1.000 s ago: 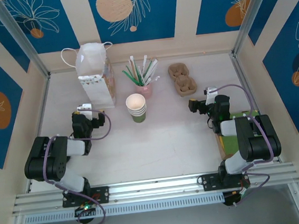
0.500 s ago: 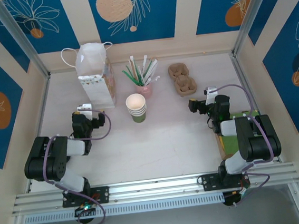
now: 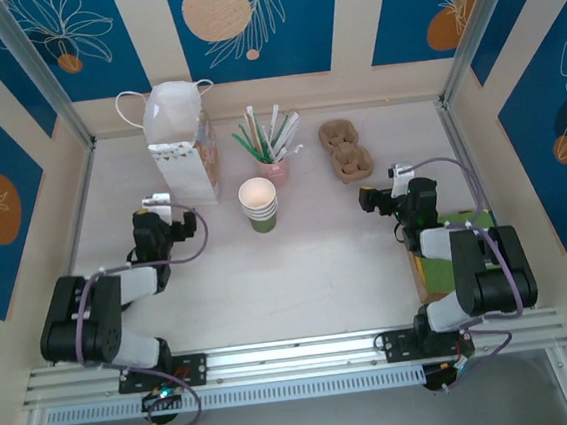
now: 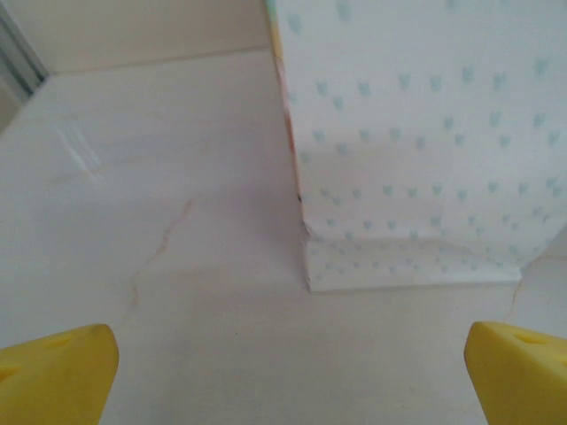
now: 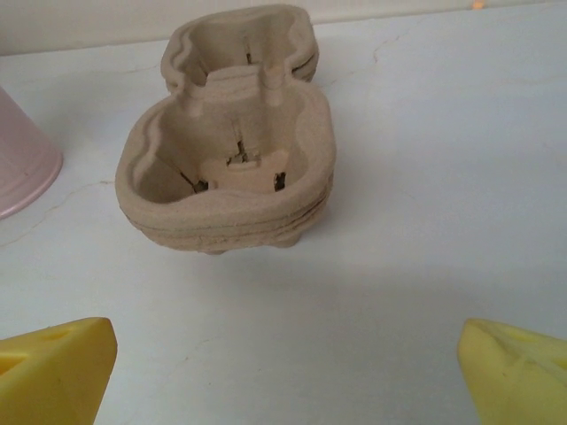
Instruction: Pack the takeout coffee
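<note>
Facing left jaws: teal-dotted bag (image 4: 407, 142)

Pale table (image 3: 319, 269) in front of me, white with faint brownish veins in the surface, evenly lit, shadows soft. Cream walls close in three sides: back wall (image 3: 147, 45), left wall (image 3: 1, 149), right wall (image 3: 547, 77). All carry deep blue panels (image 3: 257, 44) with orange discs and white leaf outlines. A silver post (image 3: 37, 70) rises at the far left corner, another post (image 3: 480, 23) at the far right. An aluminium rail (image 3: 297, 354) runs along the near edge.
</note>
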You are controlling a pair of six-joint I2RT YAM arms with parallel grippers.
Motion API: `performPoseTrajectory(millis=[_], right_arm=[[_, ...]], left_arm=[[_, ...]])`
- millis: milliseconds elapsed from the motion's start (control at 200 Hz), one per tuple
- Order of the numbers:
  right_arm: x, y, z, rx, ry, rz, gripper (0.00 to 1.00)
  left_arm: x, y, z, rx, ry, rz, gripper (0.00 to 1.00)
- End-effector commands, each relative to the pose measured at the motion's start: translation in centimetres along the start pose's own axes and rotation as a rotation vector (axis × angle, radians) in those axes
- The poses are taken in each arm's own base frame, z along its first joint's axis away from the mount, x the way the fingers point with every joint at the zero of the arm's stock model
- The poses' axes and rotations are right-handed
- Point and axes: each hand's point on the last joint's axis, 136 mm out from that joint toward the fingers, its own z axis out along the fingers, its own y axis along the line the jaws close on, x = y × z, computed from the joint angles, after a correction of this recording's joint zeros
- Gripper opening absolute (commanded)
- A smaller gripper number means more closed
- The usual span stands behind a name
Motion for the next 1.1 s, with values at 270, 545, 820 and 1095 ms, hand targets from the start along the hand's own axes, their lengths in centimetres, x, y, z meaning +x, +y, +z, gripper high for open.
performPoseTrajectory(millis=[270, 545, 820, 1095], right_arm=[[-5.8, 0.0, -5.1, 0.047, 0.032, 0.372, 0.99], [-8.6, 1.9, -8.3, -0.053, 0.064, 0.549, 0.99], [-9.7, 7.7, -9.4, -0.161, 0.162, 0.483, 0.99], [-9.5, 12.7, -9.8, -0.174, 0.254, 0.282, 0.99]], left_arm=[[-5.2, 3.3, -6.9, -0.156, 0.343, -0.263, 1.00], [-5.4, -1.5, -9.7, 0.073, 0.470, -0.516, 1.00], [-7.0, -6.7, -10.5, 0.159, 0.586, -0.479, 0.85], [-8.5, -13.4, -9.7, 0.220, 0.658, -0.311, 0.68]])
